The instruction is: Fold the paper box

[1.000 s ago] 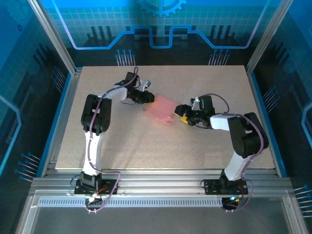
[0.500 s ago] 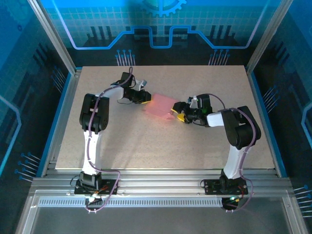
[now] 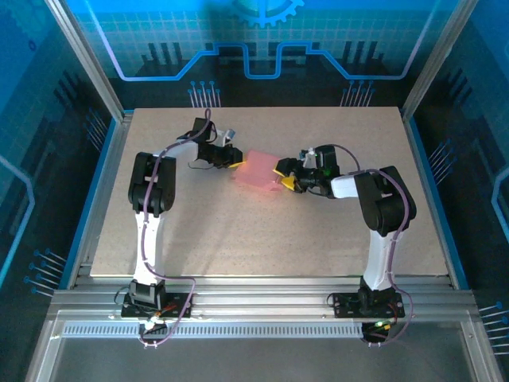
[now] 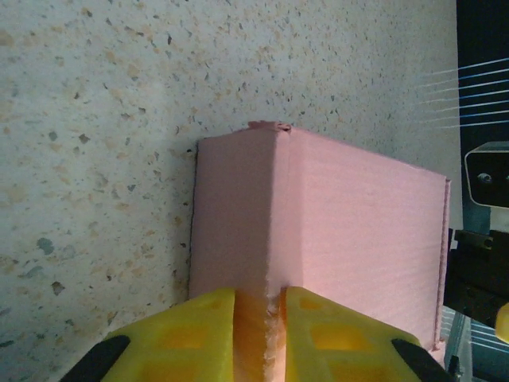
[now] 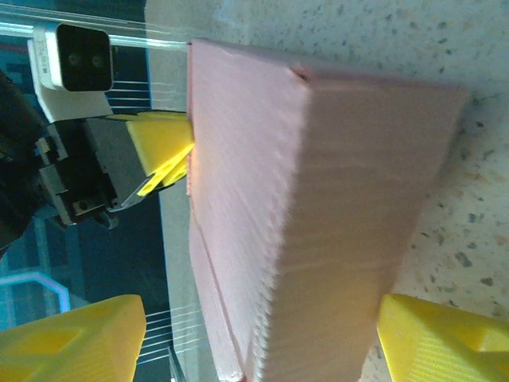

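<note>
The paper box (image 3: 258,170) lies on the speckled table (image 3: 262,239), a little toward 12 o'clock from the table's middle, between the two arms. It is pink and folded into a shallow rectangular shape with sharp creases. No print shows on the faces that can be seen.

In the top view the left gripper (image 3: 235,162) meets the box at about its 10 o'clock side. The right gripper (image 3: 285,177) meets it from about 3 o'clock. Both arms are stretched out low over the table toward 12 o'clock from their bases.

The left wrist view looks along the box from that arm's end. The yellow fingers (image 4: 187,334) stand close together at 6 o'clock in the view, with only a narrow slot between them. A raised pink fold of the box runs into that slot, so the left gripper is pinching this creased edge. From there the box stretches away toward 12 o'clock, a side wall on its 9 o'clock side and a broad ribbed face toward 3 o'clock.

In the right wrist view the yellow fingertips (image 5: 75,338) sit far apart at 7 and 5 o'clock, spread wide, with the box's end between them. The 7 o'clock finger stands clear of the box. The 5 o'clock finger is just beside its lower edge, and contact cannot be told.
</note>
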Robot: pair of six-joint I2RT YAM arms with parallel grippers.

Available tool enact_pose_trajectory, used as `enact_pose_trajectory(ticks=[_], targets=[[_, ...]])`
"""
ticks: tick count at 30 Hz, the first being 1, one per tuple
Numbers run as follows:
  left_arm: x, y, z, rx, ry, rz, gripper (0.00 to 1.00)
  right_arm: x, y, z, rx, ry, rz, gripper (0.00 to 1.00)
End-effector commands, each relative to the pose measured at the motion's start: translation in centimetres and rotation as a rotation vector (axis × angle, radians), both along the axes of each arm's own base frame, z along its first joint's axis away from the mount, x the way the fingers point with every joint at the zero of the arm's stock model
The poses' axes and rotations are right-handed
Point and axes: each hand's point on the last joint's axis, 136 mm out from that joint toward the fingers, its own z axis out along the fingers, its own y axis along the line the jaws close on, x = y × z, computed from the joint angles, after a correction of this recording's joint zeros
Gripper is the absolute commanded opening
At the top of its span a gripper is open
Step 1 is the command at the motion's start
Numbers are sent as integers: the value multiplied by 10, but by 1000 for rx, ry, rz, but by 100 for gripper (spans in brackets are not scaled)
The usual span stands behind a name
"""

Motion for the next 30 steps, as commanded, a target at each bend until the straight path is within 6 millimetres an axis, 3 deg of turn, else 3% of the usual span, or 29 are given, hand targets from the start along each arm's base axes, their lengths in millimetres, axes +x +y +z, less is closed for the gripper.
enact_pose_trajectory(ticks=[1,5,12,23,27,30], targets=[[-7,13,-34,34,100,40,18,-4,-9,7,-98,16,-45,79],[-7,14,-34,36,92,34,20,-6,-10,9,-110,39,-45,80],[-8,16,-37,40,98,37,19,-3,8,-3,-65,81,3,82],[-8,19,-41,33,111,41,19,8,27,-4,-34,106,52,81],[-7,20,-40,32,109,42,19,14,32,2,-10,90,55,75],[-7,20,-39,31,104,40,20,16,33,8,2,85,55,65]])
